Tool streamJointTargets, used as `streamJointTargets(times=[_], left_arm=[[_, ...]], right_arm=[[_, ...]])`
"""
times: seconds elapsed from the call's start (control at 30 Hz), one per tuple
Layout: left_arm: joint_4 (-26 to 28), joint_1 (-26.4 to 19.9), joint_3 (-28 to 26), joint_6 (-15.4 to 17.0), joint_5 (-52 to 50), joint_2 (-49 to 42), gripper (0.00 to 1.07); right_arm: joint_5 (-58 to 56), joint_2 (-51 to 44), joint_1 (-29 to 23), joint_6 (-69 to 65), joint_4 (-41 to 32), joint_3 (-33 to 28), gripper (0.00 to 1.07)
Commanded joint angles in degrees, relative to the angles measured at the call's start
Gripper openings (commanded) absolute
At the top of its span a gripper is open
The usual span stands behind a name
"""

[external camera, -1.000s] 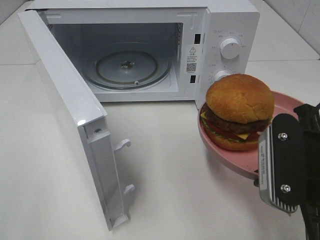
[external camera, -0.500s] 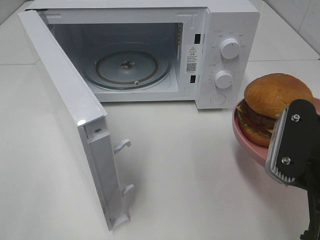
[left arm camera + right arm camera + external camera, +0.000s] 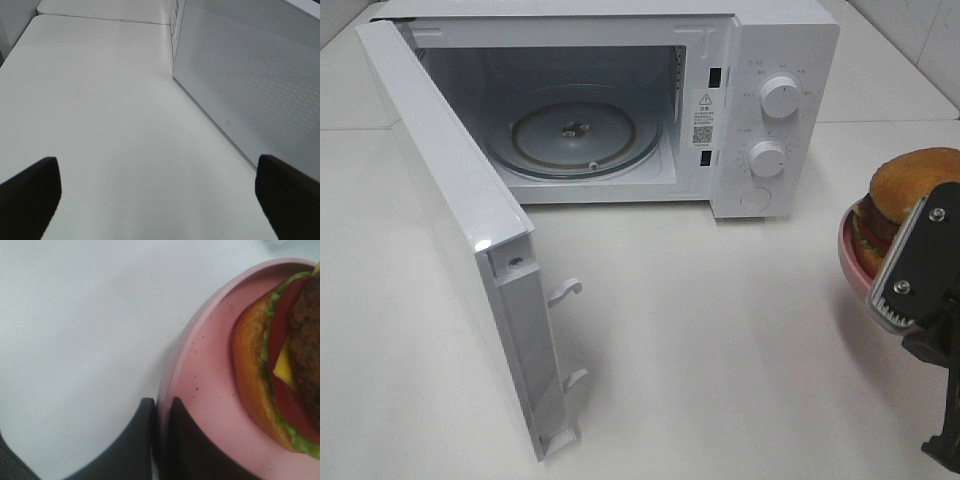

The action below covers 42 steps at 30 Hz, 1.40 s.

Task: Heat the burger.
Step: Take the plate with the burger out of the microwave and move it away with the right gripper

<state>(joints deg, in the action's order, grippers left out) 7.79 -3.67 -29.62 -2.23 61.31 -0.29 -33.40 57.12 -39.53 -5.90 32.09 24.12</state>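
The burger [image 3: 910,182], with a golden-brown bun and dark patty, sits on a pink plate [image 3: 850,262] at the far right edge of the high view. It is off to the right of the microwave's front. My right gripper [image 3: 908,275] is shut on the plate's near rim. In the right wrist view its fingers [image 3: 185,440] pinch the plate [image 3: 210,385] beside the burger [image 3: 280,365]. My left gripper [image 3: 159,200] is open with nothing between its fingers, and it faces the outer side of the microwave door [image 3: 250,90].
The white microwave [image 3: 770,60] stands at the back with its door [image 3: 460,220] swung wide toward the front left. Its glass turntable [image 3: 575,135] is bare. Two knobs [image 3: 780,95] are on its right panel. White tabletop [image 3: 720,340] lies in front.
My right gripper has carried the plate and burger to the right, from just in front of the microwave's knobs out to the view's right edge. The left gripper stayed open.
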Motion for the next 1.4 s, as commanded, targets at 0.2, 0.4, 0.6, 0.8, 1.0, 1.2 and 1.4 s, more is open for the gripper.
streamJointTargets(times=[0.2,0.4,0.6,0.8,1.0,1.2,1.4], left_arm=[[0.0,-0.1,0.2,0.1,-0.1,-0.7,0.98],[0.0,-0.1,0.2,0.1,-0.1,-0.7,0.98],[0.0,-0.1,0.2,0.1,-0.1,-0.7,0.98],[0.0,-0.1,0.2,0.1,-0.1,-0.7,0.98],[0.0,-0.1,0.2,0.1,-0.1,-0.7,0.98],[0.0,-0.1,0.2,0.1,-0.1,-0.7,0.98],[0.0,-0.1,0.2,0.1,-0.1,-0.7,0.98]], right_arm=[[0.9,-0.9,0.1,-6.3,4.8,0.3,0.0],[0.6,-0.3,0.1,-9.5,5.7,0.3,0.0],[1.6,2.2,0.7,-14.1,9.1,0.5,0.0],[4.0,5.2,6.9,-15.9,9.5,0.5,0.0],[6.5,8.1,12.7,-17.2,10.9,0.7,0.0],[7.2,10.8,16.8,-20.4,13.5,2.1,0.0],[7.2,14.2,19.8,-23.5,15.1,2.7,0.0]])
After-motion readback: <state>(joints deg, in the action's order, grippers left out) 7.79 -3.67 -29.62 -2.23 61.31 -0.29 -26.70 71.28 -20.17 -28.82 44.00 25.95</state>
